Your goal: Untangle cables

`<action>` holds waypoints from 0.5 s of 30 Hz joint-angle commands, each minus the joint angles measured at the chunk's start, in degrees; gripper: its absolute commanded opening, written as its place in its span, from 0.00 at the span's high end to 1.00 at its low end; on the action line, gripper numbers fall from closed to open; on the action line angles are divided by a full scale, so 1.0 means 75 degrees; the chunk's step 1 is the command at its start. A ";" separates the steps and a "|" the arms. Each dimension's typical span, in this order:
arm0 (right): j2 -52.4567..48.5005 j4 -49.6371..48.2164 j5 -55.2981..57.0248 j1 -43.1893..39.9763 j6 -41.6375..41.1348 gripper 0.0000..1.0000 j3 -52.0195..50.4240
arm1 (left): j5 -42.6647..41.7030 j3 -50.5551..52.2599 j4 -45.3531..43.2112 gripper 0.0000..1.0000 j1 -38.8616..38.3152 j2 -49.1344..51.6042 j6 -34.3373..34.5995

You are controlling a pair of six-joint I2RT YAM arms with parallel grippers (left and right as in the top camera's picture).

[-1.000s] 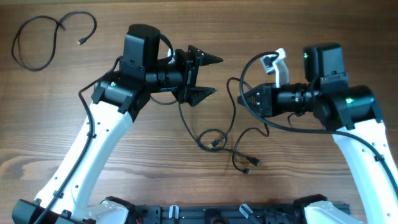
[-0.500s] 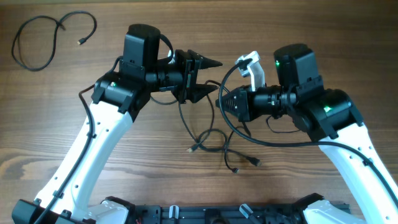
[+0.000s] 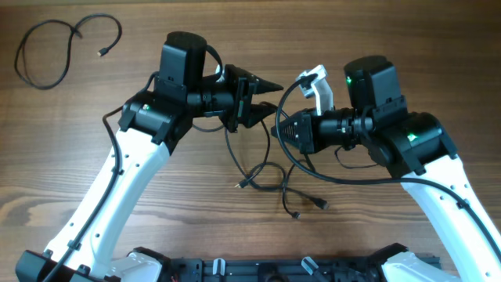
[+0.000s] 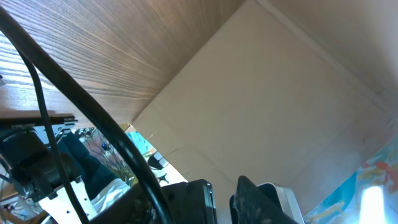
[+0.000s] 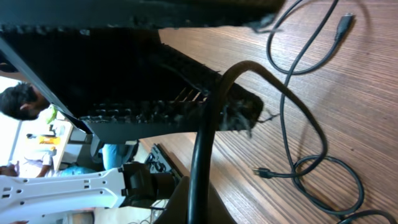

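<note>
Over on the far left of the desk (image 3: 47, 157), one loose cable (image 3: 76, 31) is lying in its own open loop, well apart from the action. Moving right, the left arm (image 3: 133, 168) is reaching across the middle and the left jaws are narrowing. They were spread wide a second ago and are now drawing together, though a gap is still showing between the tips. A black cord (image 4: 81, 99) is crossing the left wrist view close to those tips, and I cannot tell whether it is sitting between them yet.

Below and between the arms, the tangled cables (image 3: 264, 166) are resting on the wood. The bundle has been dragged leftward, with one plug now trailing out on its left side.

Further right, the right arm (image 3: 446, 196) has swung in toward its partner. The right jaws are pressed together, pinching a strand (image 5: 202, 143) that is rising from the bundle.

To my eye this is setting up a handover: once the left side is gripping, the right jaws can let go of the strand. The knot is not loosened yet.
</note>
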State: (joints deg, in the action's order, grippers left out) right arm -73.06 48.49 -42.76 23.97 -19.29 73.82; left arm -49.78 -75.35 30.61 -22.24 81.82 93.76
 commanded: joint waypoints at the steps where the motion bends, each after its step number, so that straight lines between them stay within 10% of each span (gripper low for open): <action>1: -0.0017 -0.0026 -0.0306 0.0026 -0.0044 0.95 0.0111 | 0.0102 -0.0172 -0.0020 0.65 -0.0020 -0.0166 -0.0038; 15: -0.0017 -0.0009 -0.0274 0.0353 -0.0029 0.92 0.0111 | 0.0009 -0.0172 -0.0052 0.96 -0.0020 -0.0166 -0.0181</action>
State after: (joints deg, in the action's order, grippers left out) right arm -73.06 48.31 -43.48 26.22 -19.29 73.82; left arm -49.39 -75.35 30.70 -22.35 81.82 93.60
